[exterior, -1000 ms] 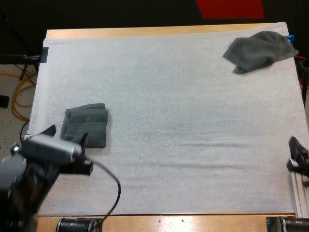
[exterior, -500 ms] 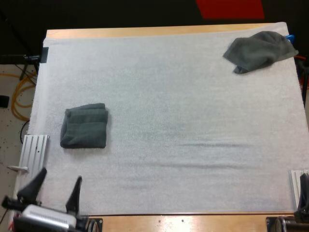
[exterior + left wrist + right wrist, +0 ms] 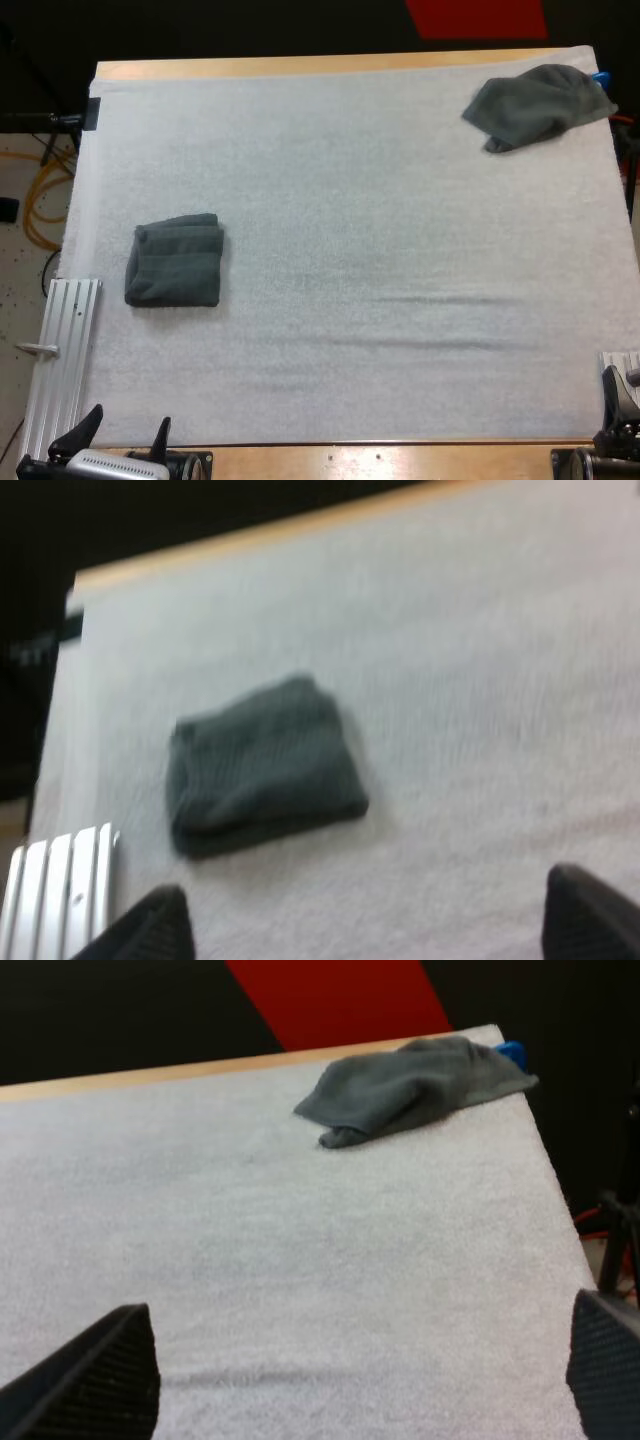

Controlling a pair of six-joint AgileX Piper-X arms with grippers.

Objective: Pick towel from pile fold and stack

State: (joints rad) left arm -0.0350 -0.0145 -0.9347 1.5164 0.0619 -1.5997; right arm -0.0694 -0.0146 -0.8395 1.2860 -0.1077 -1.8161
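The white mat [image 3: 380, 320] covers nearly all of the wooden table [image 3: 300, 67]. At its far right corner lies a crumpled grey-green towel [image 3: 535, 105], loose and apart from both arms. Well away from it, on the mat's left side, sits a folded towel [image 3: 175, 265] in a neat square. The left gripper [image 3: 127, 425] hangs at the near edge, fingers spread and empty. The right gripper [image 3: 350, 1380], at the near right edge, is also spread wide and empty.
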